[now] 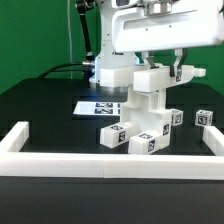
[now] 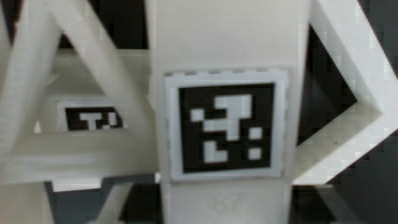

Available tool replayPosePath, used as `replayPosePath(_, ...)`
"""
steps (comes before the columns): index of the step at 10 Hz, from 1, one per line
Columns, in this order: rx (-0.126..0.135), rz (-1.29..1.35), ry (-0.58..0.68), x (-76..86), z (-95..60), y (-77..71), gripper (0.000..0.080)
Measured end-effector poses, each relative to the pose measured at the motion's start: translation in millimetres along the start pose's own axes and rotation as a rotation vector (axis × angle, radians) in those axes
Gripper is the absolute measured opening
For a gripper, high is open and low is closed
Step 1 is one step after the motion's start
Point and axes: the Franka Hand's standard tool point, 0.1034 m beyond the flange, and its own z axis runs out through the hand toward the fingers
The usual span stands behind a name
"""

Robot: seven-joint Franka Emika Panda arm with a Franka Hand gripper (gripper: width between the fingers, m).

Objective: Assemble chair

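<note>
Closest to the camera, a long white border rail (image 1: 100,158) ran across the near edge of the black table (image 1: 40,110). Above the table's middle, the tool (image 1: 157,70) hung from the glossy white arm. Its fingers were pressed in on the top of the chair (image 1: 143,105), pinching a horizontal white bar. The wrist view showed that bar close up, with a square black-and-white tag (image 2: 226,127) on its face and a second tag (image 2: 93,117) on a part behind it.

The chair stood half built in the centre of the table, a stack of blocky matte parts, several of them tagged. Near it, on the exterior view's right, sat a small tagged block (image 1: 205,118). Farther back, on the exterior view's left, lay the flat marker board (image 1: 97,103).

The parts looked rigid, light and smooth, so a grip across the flat sides of a bar seemed safest. An unseated joint might slip apart. No words or brand names could be read, only the tag patterns.
</note>
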Motion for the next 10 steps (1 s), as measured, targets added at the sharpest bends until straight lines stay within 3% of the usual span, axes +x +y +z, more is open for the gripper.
replayPosePath(10, 0.015, -0.005, 0.030, -2.7, -0.5, -0.7, 0.0294)
